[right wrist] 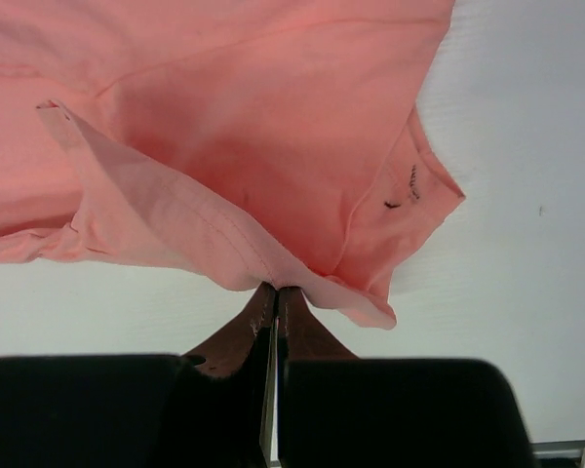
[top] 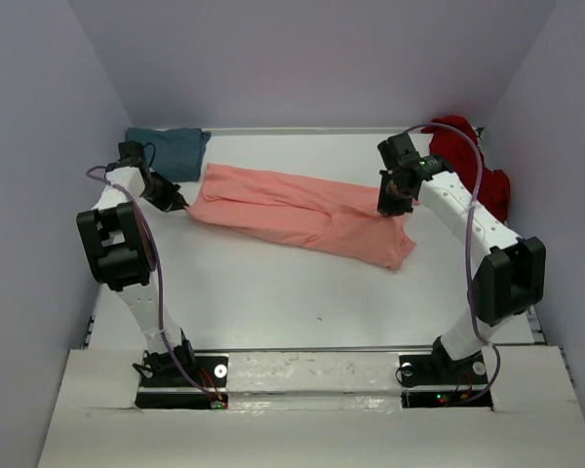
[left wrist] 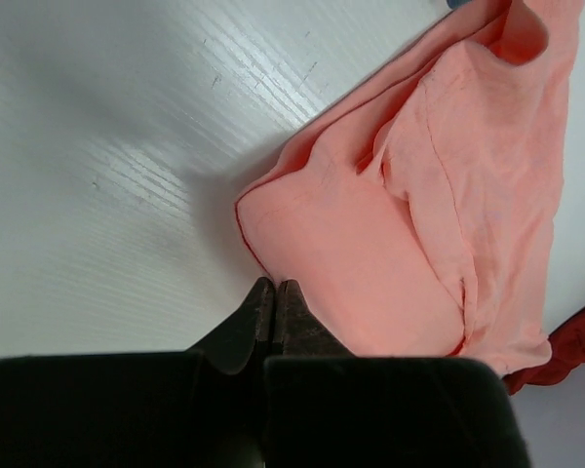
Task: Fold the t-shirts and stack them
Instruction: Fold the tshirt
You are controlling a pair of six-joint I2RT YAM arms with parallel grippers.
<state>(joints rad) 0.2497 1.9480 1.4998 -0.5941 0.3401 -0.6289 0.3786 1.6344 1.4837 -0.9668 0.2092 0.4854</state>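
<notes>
Across the table (top: 273, 302) the pink shirt (top: 302, 214) lies stretched out. It is soft, light and limp, so hems and corners look best to hold. The left gripper (top: 179, 203) and right gripper (top: 389, 206), each pressed together, pinch its opposite ends.

Matt cloth salmon-pink t-shirt (top: 302, 214), faintly glossy ribbed table (top: 273, 292)

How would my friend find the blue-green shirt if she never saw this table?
Start at the white table and look to its far left corner. The teal t-shirt lies there, just beyond the left arm. It is the only blue-green one: the salmon-pink t-shirt is spread mid-table and the dark red t-shirt sits far right.
</notes>
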